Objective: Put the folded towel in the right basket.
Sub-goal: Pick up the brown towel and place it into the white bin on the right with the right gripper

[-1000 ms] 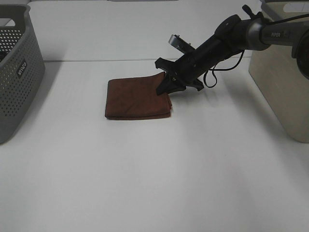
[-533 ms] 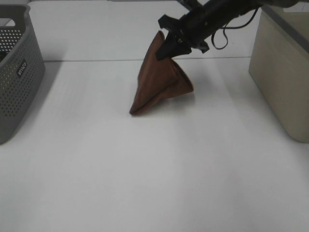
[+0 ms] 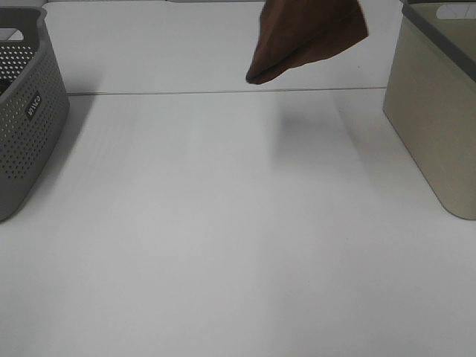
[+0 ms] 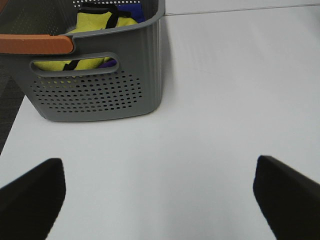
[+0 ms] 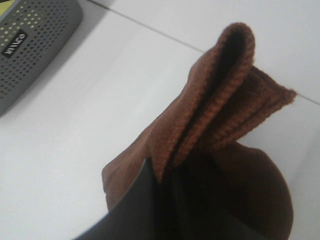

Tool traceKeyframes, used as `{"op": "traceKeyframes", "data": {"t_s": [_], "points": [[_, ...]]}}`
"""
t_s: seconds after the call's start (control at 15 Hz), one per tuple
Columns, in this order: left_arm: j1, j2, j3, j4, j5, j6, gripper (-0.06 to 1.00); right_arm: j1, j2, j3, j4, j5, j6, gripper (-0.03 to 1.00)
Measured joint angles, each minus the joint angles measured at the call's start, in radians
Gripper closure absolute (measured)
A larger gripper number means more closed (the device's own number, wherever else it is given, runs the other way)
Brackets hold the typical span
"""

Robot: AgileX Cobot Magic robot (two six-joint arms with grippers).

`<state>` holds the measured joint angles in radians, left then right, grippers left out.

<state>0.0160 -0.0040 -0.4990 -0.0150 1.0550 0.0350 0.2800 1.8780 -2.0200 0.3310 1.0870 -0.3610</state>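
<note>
Right wrist view: right gripper (image 5: 167, 200) clamped on the brown folded towel (image 5: 225, 150), cloth bunched betw. its fingers. Exterior high: towel hangs clear of table (image 3: 223, 223), near beige right basket (image 3: 439, 111). Left gripper (image 4: 160, 200) spread wide, empty; grey basket (image 4: 100, 95) ahead of it, yellow item (image 4: 95, 25) inside. Its label (image 5: 14, 44) prob. reads "MYCO", but it's too blurry to be sure.

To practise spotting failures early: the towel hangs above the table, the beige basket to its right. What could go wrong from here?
1. The right gripper pinches the folded towel near one edge and its layers splay apart; it might slip or unfold in transit.
2. The towel's low corner hangs well below the grip, so it could snag the rim of the right basket if carried across too low.
</note>
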Motion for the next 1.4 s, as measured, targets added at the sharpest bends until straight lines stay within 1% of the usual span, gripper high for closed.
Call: {"op": "traceKeyframes", "data": {"t_s": [0.07,0.13,0.27,0.33,0.4,0.53,0.67,0.73,0.8,0.93,1.07,1.2,1.4], "points": [[0.000,0.000,0.000,0.000,0.000,0.000,-0.02,0.000,-0.033,0.000,-0.071,0.000,0.033,0.94],[0.000,0.000,0.000,0.000,0.000,0.000,-0.02,0.000,-0.049,0.000,-0.112,0.000,0.046,0.94],[0.000,0.000,0.000,0.000,0.000,0.000,-0.02,0.000,-0.097,0.000,-0.264,0.000,0.103,0.94],[0.000,0.000,0.000,0.000,0.000,0.000,-0.02,-0.013,-0.111,0.000,-0.317,0.000,0.128,0.94],[0.000,0.000,0.000,0.000,0.000,0.000,-0.02,-0.038,-0.121,0.000,-0.331,0.000,0.144,0.94],[0.000,0.000,0.000,0.000,0.000,0.000,-0.02,-0.139,-0.131,0.000,-0.323,0.001,0.161,0.94],[0.000,0.000,0.000,0.000,0.000,0.000,-0.02,-0.266,-0.132,0.000,-0.276,0.004,0.161,0.94],[0.000,0.000,0.000,0.000,0.000,0.000,-0.02,-0.325,-0.132,0.000,-0.236,0.005,0.161,0.94],[0.000,0.000,0.000,0.000,0.000,0.000,-0.02,-0.410,-0.132,0.001,-0.174,0.006,0.161,0.94],[0.000,0.000,0.000,0.000,0.000,0.000,-0.02,-0.501,-0.124,0.001,-0.105,0.006,0.161,0.94],[0.000,0.000,0.000,0.000,0.000,0.000,-0.02,-0.534,-0.091,0.001,-0.062,0.015,0.161,0.94],[0.000,0.000,0.000,0.000,0.000,0.000,-0.02,-0.535,-0.042,0.001,-0.043,0.045,0.164,0.94],[0.000,0.000,0.000,0.000,0.000,0.000,-0.02,-0.535,0.031,0.002,-0.054,0.067,0.193,0.94]]}}
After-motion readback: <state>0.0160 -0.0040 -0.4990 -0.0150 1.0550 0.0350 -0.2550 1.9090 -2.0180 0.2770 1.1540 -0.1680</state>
